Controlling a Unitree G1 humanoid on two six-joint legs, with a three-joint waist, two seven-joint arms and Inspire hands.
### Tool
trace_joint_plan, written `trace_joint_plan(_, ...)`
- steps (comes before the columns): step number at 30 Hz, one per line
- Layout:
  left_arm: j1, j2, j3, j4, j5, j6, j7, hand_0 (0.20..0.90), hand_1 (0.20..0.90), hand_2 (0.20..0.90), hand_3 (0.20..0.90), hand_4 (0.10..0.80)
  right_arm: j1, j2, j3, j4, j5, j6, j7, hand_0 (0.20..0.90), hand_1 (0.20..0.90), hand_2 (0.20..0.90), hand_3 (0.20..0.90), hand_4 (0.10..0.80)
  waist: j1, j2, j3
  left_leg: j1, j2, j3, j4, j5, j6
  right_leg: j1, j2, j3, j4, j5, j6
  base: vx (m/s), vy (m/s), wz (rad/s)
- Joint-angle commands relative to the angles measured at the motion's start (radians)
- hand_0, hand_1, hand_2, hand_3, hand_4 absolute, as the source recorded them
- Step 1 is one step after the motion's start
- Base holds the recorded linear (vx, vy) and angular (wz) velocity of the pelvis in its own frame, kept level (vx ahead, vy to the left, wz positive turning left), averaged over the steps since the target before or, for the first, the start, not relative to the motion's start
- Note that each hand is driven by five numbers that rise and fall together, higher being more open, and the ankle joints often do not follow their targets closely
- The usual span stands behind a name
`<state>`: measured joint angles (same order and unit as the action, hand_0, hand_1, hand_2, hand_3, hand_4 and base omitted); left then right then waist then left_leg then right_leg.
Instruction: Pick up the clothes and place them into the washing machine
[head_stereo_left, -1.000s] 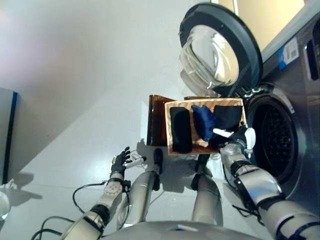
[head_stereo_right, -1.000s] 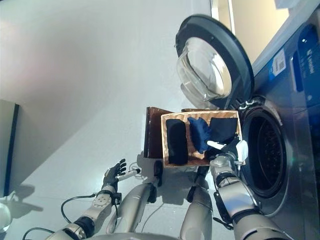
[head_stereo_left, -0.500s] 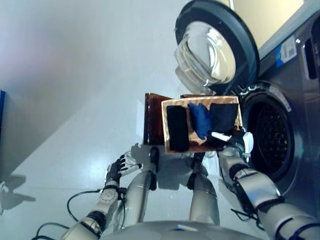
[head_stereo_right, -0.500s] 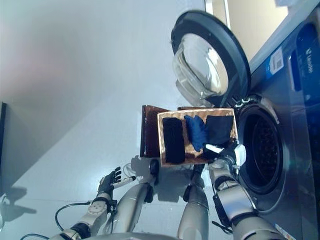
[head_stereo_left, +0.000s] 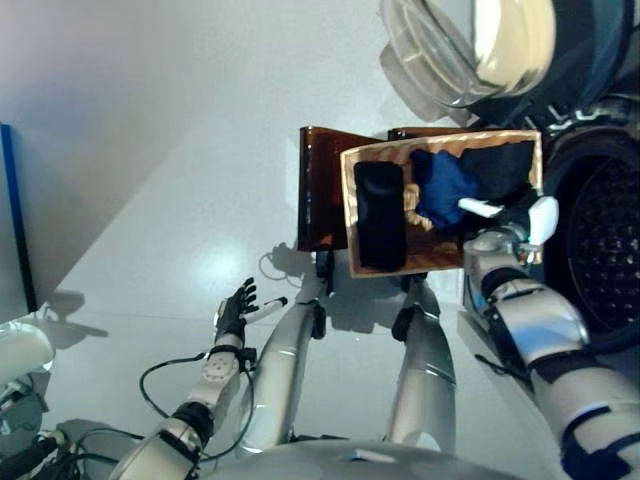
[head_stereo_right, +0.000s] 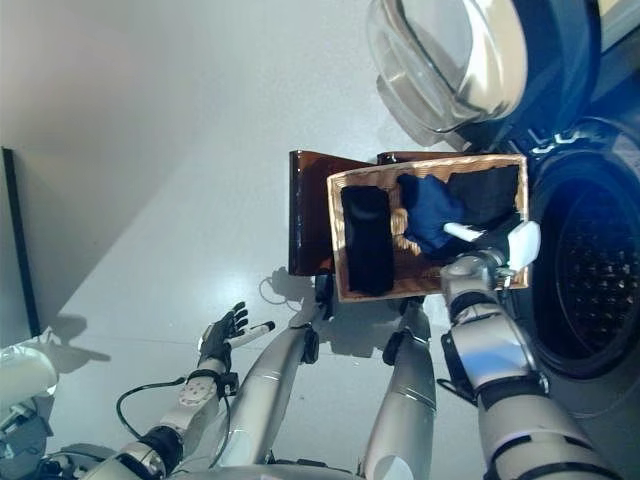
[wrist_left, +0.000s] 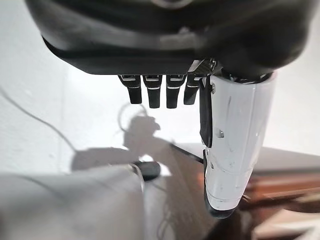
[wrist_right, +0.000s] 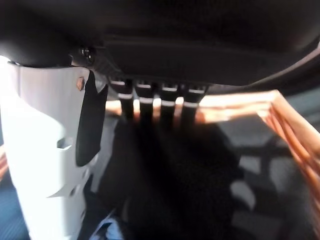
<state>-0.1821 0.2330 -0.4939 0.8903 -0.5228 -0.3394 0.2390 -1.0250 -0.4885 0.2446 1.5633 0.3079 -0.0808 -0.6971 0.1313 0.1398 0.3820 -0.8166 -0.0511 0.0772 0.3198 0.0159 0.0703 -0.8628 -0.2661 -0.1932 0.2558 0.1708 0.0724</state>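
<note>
Since 1 s ago the right hand (head_stereo_left: 505, 232) has crept over the basket (head_stereo_left: 349, 215), fingers straight above the clothes (head_stereo_left: 440, 187), left hand (head_stereo_left: 234, 314) open, idle; a shallow grab could miss them

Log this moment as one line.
right hand over basket, reaching black cloth | left hand idle, open | washer door open

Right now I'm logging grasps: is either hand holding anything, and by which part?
Left hand holds nothing, open over the floor. Right hand reaches into the basket over the black cloth; it grips nothing yet.
</note>
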Motion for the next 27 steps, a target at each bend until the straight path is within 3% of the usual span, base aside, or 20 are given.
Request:
trace_joint_plan(1, 0.07, 0.059, 0.021, -0.004, -0.016, -0.019, 0.016, 0.9, 0.9, 0.9, 0.9, 0.8, -0.084, -0.067, 0.121, -0.071, -0.036, -0.045, 0.033, 0.9, 0.9, 0.9, 0.9, 0.8, 0.041, 0.06, -0.024, -0.046, 0.014, -0.042, 0.014, -0.029, -0.096, 0.018, 0.024, 0.023, 0.157, -0.181, 0.004, -0.003, 0.045, 0.02)
trace_joint_plan(5, 0.037, 0.047, 0.028, 0.074, -0.009, -0.017, 0.025, 0.9, 0.9, 0.9, 0.9, 0.8, -0.081, -0.019, 0.165, -0.101, -0.075, -0.047, 0.045, 0.9, 0.9, 0.9, 0.9, 0.8, 0.035, 0.055, -0.029, -0.042, 0.008, -0.044, 0.008, -0.027, -0.094, 0.017, 0.027, 0.025, 0.16, -0.182, 0.002, -0.002, 0.014, -0.09)
trace_joint_plan(6, 0.037, 0.046, 0.028, 0.074, -0.009, -0.017, 0.024, 0.9, 0.9, 0.9, 0.9, 0.8, -0.081, -0.019, 0.165, -0.101, -0.075, -0.047, 0.045, 0.834, 0.834, 0.834, 0.834, 0.753, 0.035, 0.055, -0.029, -0.042, 0.008, -0.044, 0.008, -0.027, -0.094, 0.017, 0.027, 0.025, 0.16, -0.182, 0.002, -0.008, 0.002, -0.06)
trace_joint_plan(7, 0.017, 0.038, 0.04, 0.104, -0.011, -0.017, 0.03, 0.9, 0.9, 0.9, 0.9, 0.8, -0.072, 0.003, 0.18, -0.116, -0.088, -0.042, 0.057, 0.444, 0.444, 0.444, 0.444, 0.475, 0.034, 0.057, -0.034, -0.036, 0.004, -0.046, 0.002, -0.025, -0.095, 0.02, 0.029, 0.024, 0.161, -0.183, 0.002, -0.004, -0.001, -0.04)
trace_joint_plan(8, 0.012, 0.034, 0.047, 0.115, -0.014, -0.018, 0.033, 0.9, 0.9, 0.9, 0.9, 0.8, -0.064, 0.017, 0.184, -0.124, -0.09, -0.044, 0.064, 0.285, 0.285, 0.285, 0.285, 0.361, 0.034, 0.058, -0.037, -0.033, 0.004, -0.048, 0.0, -0.023, -0.097, 0.023, 0.029, 0.023, 0.161, -0.184, 0.001, 0.0, 0.0, 0.0)
trace_joint_plan(9, 0.012, 0.034, 0.047, 0.116, -0.014, -0.018, 0.032, 0.9, 0.9, 0.9, 0.9, 0.8, -0.064, 0.017, 0.184, -0.125, -0.09, -0.044, 0.064, 0.2, 0.2, 0.2, 0.2, 0.3, 0.034, 0.059, -0.037, -0.033, 0.004, -0.048, 0.0, -0.023, -0.097, 0.024, 0.029, 0.022, 0.161, -0.184, 0.001, 0.0, 0.0, 0.0)
trace_joint_plan(17, 0.011, 0.024, 0.082, 0.156, -0.004, -0.016, 0.025, 0.9, 0.9, 0.9, 0.9, 0.8, 0.019, 0.072, 0.164, -0.184, -0.072, -0.049, 0.103, 0.2, 0.2, 0.2, 0.2, 0.3, 0.036, 0.058, -0.047, 0.029, 0.0, -0.061, -0.039, -0.006, -0.101, 0.089, 0.035, 0.004, 0.135, -0.183, 0.003, 0.002, -0.018, 0.05)
trace_joint_plan(27, 0.001, 0.009, 0.105, 0.233, 0.013, 0.005, 0.009, 0.9, 0.9, 0.9, 0.9, 0.8, 0.126, 0.008, 0.093, -0.211, -0.054, -0.051, 0.118, 0.2, 0.2, 0.2, 0.2, 0.3, 0.024, 0.066, -0.066, 0.125, 0.0, -0.061, -0.084, 0.008, -0.106, 0.181, 0.039, 0.008, 0.092, -0.177, 0.004, 0.017, -0.014, 0.02)
